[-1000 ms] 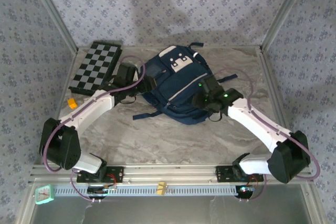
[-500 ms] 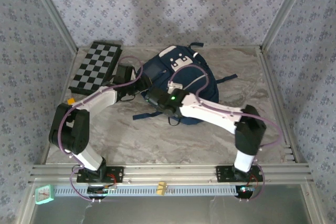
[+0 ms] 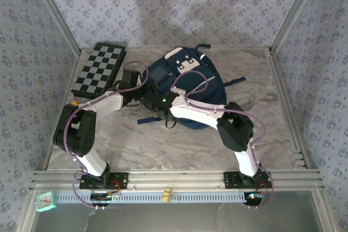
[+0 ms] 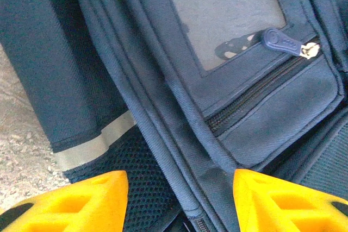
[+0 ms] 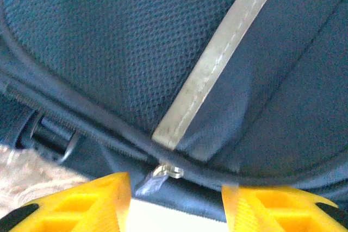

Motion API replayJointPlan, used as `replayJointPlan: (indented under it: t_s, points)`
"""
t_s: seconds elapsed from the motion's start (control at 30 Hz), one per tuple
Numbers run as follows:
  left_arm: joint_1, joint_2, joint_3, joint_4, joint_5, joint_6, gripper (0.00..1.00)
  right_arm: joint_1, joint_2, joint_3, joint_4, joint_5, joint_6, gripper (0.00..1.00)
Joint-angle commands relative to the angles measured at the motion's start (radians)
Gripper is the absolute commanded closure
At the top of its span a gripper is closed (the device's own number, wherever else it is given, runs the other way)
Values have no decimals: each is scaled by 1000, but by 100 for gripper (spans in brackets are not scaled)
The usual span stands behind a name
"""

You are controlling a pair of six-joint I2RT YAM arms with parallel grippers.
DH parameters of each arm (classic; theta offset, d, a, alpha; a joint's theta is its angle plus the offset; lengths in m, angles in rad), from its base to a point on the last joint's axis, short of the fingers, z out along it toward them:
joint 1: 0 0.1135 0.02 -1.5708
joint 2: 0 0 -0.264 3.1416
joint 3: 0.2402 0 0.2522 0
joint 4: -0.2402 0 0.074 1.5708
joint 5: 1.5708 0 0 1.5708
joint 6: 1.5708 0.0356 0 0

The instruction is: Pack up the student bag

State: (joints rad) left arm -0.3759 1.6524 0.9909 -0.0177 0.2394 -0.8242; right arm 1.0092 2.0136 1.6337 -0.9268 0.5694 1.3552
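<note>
The navy student bag (image 3: 187,77) lies flat in the middle of the table, its white patch toward the back. My left gripper (image 3: 145,88) is at the bag's left side and stands open (image 4: 179,188) over seams and black mesh, gripping nothing. A blue zipper pull (image 4: 280,39) lies further up that view, beside a pocket zipper. My right gripper (image 3: 155,107) has reached across to the bag's near-left edge. It is open (image 5: 176,188), with a small metal zipper pull (image 5: 163,173) between its yellow fingers (image 5: 87,202), untouched. A grey reflective stripe (image 5: 217,69) runs above it.
A black-and-white chessboard (image 3: 100,69) lies at the back left, close to the left arm. A dark strap (image 3: 149,119) trails from the bag toward the front. Patterned walls and metal posts close in the table's sides and back.
My right arm has swung left across the bag's front, from its right side to its near-left edge. The left arm has folded its elbow in; its gripper stays at the bag's left side.
</note>
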Motion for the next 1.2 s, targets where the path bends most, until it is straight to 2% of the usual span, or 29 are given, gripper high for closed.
replayJointPlan:
  t_s: [0.0, 0.07, 0.27, 0.4, 0.53, 0.63, 0.77, 0.87, 0.97, 1.07, 1.17]
  points:
    - [-10, -9, -23, 34, -9, -29, 47, -28, 43, 36, -56, 63, 33, 51]
    - [-14, -11, -20, 24, -10, -23, 47, -46, 44, 15, -50, 53, 24, 52]
    - [-41, -49, -31, -5, -28, -33, 46, -87, -61, -133, -58, 52, -54, 62]
    - [-78, -82, -28, -22, -59, -34, 46, -138, -139, -246, 78, -73, -205, 66]
    - [-83, -79, -15, -29, -68, -35, 46, -137, -116, -221, 91, -76, -289, 71]
    - [-86, -59, 3, -47, -59, -56, 46, -133, -110, -216, 172, -119, -379, 74]
    - [-131, -34, 18, -30, -58, -99, 45, -132, -98, -210, 166, -134, -417, 76]
    - [-174, 1, 38, -36, -103, -157, 45, -148, -95, -223, 143, -146, -418, 78]
    - [-205, 37, 32, 26, -100, -238, 46, -155, -99, -231, 96, -121, -393, 76]
    - [-234, 57, 39, 19, -164, -291, 45, -164, -101, -269, 135, -128, -380, 76]
    - [-236, 85, 45, 31, -163, -333, 45, -184, -92, -287, 190, -161, -389, 77]
